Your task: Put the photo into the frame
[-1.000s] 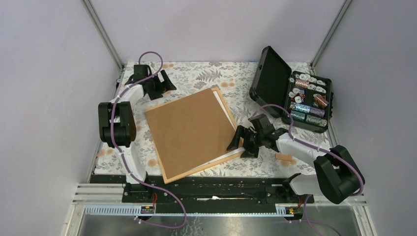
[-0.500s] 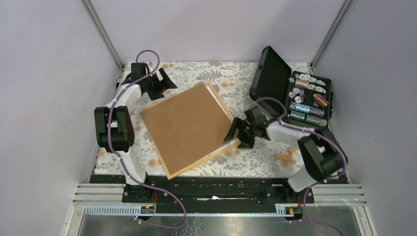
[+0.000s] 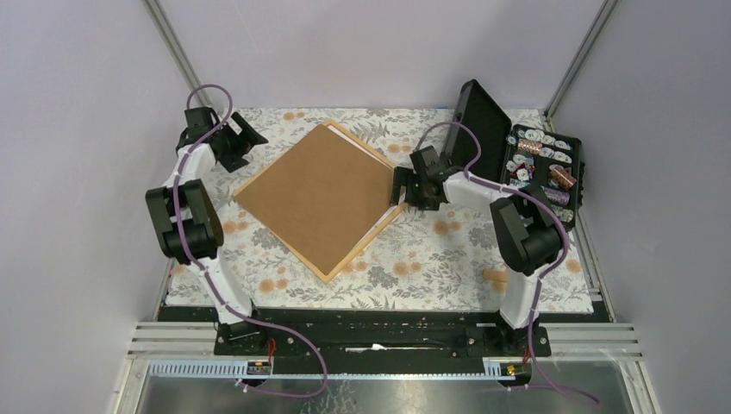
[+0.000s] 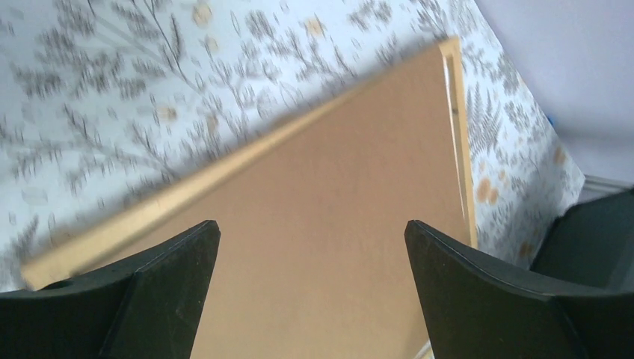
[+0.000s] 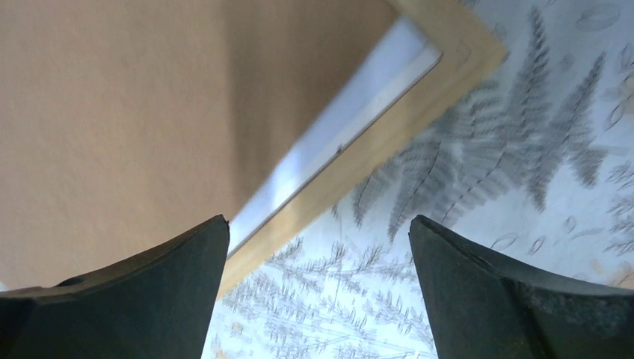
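top: frame lies flat on the table, turned like a diamond, brown board inside it; left gripper near its far-left side, right gripper at its right corner | left wrist: jaws wide apart, empty, above frame edge | right wrist: jaws wide apart, empty, above frame corner; white sheet peeks from under board

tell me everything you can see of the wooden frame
The frame is a thin light-wood rectangle with narrow pine-coloured moulding. It lies flat on the floral table cover, turned like a diamond. A brown backing board fills it, with white strips showing along two inner edges. The open right gripper sits at its right corner; whether it touches is unclear.
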`<action>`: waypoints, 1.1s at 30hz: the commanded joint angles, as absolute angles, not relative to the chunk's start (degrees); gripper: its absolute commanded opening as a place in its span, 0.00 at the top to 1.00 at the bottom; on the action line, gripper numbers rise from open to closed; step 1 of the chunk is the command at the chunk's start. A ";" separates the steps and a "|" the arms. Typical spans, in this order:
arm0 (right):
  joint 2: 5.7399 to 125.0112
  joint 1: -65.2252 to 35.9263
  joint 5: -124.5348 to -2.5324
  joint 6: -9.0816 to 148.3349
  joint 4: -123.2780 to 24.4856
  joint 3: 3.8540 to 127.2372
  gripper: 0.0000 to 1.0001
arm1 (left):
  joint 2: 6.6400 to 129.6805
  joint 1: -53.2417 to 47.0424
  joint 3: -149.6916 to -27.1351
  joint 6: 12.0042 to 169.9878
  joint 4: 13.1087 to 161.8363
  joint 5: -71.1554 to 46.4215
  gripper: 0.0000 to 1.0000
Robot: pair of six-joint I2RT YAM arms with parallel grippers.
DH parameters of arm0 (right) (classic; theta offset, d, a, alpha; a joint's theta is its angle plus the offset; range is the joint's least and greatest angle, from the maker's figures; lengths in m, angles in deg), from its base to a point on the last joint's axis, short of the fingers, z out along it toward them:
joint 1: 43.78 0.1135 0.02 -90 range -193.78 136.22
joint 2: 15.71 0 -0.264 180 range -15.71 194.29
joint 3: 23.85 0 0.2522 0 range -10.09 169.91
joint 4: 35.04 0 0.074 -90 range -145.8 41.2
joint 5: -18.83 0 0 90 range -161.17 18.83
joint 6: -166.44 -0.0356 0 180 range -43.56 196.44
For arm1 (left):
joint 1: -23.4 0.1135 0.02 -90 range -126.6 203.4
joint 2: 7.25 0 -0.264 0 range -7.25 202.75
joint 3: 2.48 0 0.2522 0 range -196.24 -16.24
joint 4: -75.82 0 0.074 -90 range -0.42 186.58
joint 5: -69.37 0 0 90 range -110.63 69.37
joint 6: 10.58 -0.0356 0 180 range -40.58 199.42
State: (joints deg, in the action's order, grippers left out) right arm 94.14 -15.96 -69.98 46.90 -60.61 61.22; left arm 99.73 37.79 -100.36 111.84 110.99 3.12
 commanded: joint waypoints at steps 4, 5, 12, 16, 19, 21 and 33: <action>86.84 -14.77 -58.08 42.59 -59.12 53.05 0.02 | 119.00 37.65 -118.01 106.79 112.11 6.47 0.01; 86.44 -14.77 -57.67 41.43 -57.46 51.71 0.01 | 120.23 37.63 -119.46 106.35 111.94 7.06 0.01; 88.25 -12.94 -58.32 38.10 -53.20 51.13 0.00 | 124.91 37.33 -117.39 106.40 112.82 13.42 0.01; 92.05 -12.75 -57.60 37.92 -52.61 53.62 0.00 | 117.29 37.49 -102.05 113.19 107.96 15.36 0.01; 93.28 -12.71 -57.73 38.68 -52.59 55.11 0.00 | 110.13 37.54 -91.21 115.36 106.14 14.02 0.01; 93.68 -12.70 -57.58 39.51 -52.86 55.81 0.00 | 104.98 37.70 -84.62 115.96 105.10 14.08 0.01; 92.69 -12.97 -64.54 47.99 -58.93 55.86 0.00 | 83.29 38.30 -74.79 106.85 116.78 -6.81 0.01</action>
